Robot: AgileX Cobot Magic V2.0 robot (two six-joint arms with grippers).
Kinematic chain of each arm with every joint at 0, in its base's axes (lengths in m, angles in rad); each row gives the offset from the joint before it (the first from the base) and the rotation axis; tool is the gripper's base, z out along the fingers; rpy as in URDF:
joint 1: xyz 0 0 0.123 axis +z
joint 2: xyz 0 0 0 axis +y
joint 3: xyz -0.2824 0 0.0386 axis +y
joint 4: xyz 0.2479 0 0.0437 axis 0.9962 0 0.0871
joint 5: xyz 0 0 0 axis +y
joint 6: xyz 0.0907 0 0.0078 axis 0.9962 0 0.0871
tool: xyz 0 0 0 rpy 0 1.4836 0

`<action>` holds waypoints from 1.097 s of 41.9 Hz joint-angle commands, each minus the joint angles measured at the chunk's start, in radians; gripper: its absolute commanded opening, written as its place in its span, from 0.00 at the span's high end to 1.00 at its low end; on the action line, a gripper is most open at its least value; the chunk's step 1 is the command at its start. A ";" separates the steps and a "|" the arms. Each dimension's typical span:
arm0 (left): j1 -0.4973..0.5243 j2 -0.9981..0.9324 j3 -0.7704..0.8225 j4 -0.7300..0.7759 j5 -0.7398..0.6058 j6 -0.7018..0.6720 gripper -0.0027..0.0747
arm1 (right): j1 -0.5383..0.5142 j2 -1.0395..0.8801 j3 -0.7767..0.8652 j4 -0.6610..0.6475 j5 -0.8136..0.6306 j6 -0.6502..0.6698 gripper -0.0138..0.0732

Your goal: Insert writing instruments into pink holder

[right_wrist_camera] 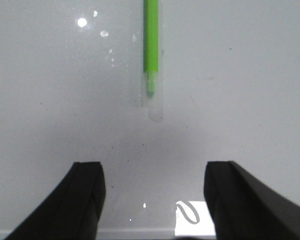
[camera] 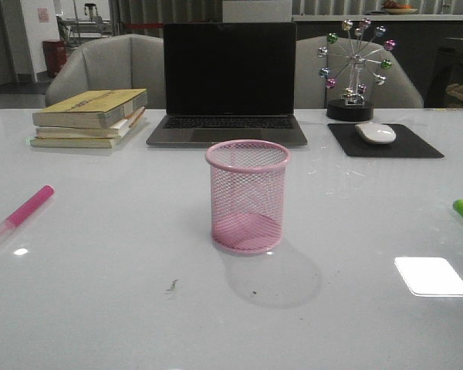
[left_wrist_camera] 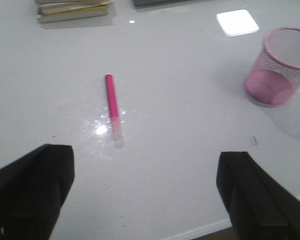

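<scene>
Pink mesh holder (camera: 248, 196) upright and empty at table centre; pink highlighter (camera: 25, 210) flat at far left, green highlighter (right_wrist_camera: 151, 55) flat at far right, both well apart from it. Left gripper (left_wrist_camera: 145, 192) and right gripper (right_wrist_camera: 152, 197) hover spread, holding nothing; best to straddle each barrel mid-length, crosswise, so it tips upright cleanly into the rim.

Bright room, overhead glare on table (camera: 100, 308), soft wrist views

Open table (camera: 123, 262) around holder (camera: 247, 196)
</scene>
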 commanded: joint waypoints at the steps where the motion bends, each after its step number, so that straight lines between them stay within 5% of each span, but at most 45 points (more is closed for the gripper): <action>1: -0.093 0.005 -0.026 -0.013 -0.078 0.005 0.14 | -0.007 0.099 -0.100 0.004 -0.063 0.001 0.22; 12: -0.218 0.005 -0.026 -0.013 -0.078 0.005 0.14 | -0.007 0.407 -0.306 0.002 -0.058 -0.013 0.22; 35: -0.219 0.005 -0.026 -0.013 -0.078 0.005 0.14 | -0.007 0.827 -0.680 0.000 0.062 -0.067 0.23; 46: -0.219 0.005 -0.026 -0.013 -0.078 0.005 0.14 | -0.006 0.892 -0.746 -0.026 0.068 -0.067 0.35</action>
